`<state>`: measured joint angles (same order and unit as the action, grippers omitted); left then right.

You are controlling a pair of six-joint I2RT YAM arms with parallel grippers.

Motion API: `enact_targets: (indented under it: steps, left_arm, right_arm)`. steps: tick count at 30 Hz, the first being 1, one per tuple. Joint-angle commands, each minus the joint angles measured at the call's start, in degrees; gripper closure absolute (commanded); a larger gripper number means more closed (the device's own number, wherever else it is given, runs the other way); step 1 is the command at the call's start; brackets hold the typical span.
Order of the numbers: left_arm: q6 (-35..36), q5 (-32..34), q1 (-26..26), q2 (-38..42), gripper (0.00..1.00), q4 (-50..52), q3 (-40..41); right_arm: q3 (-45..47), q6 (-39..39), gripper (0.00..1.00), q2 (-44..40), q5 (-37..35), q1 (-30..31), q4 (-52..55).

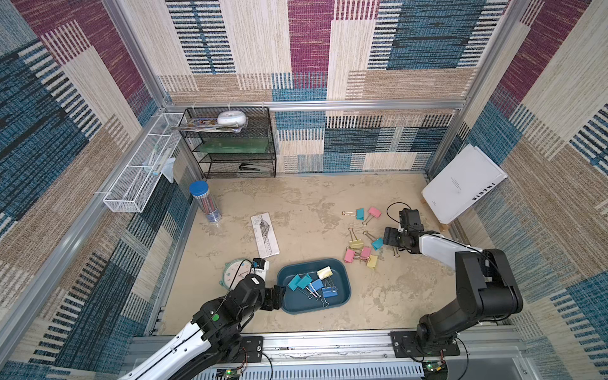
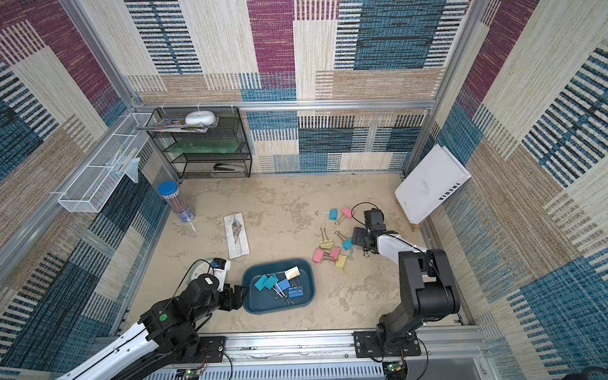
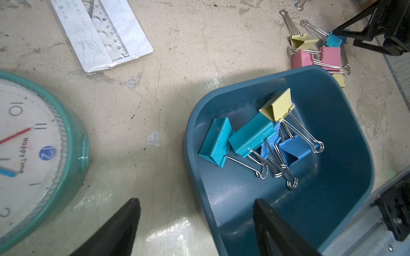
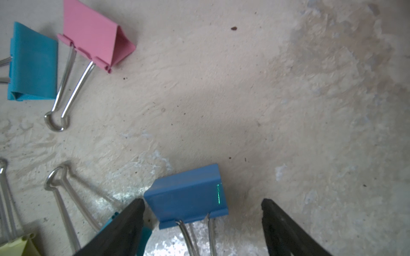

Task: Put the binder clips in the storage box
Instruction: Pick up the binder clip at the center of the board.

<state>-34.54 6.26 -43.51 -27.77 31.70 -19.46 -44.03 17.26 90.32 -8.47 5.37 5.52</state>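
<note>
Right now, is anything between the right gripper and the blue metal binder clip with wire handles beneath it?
Nothing visible. The blue metal binder clip lies uncovered between the fingers of the open right gripper, but a teal metal binder clip sits partly under one finger.

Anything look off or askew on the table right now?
Nothing looks spilled or broken. The binder clips in the storage box lie heaped, wire handles tangled; the tabletop coating looks blotchy and worn.

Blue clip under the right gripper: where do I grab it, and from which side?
Best grip the blue clip by its folded body, coming straight down: it lies flat, handles trailing back, and the open right gripper straddles its ends.
</note>
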Motion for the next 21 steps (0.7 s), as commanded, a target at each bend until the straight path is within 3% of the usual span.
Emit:
enact_targets:
  steps: [1, 21]
  left_arm:
    - [-0.08, 0.51, 0.00, 0.02, 0.16, -0.50, -0.26]
    - [-0.11, 0.68, 0.00, 0.13, 0.16, -0.32, -0.31]
  right_arm:
    - [-0.18, -0.97, 0.14, 1.11, 0.92, 0.03, -1.60]
    - [-2.22, 0.00, 0.39, 2.72, -1.01, 0.03, 0.39]
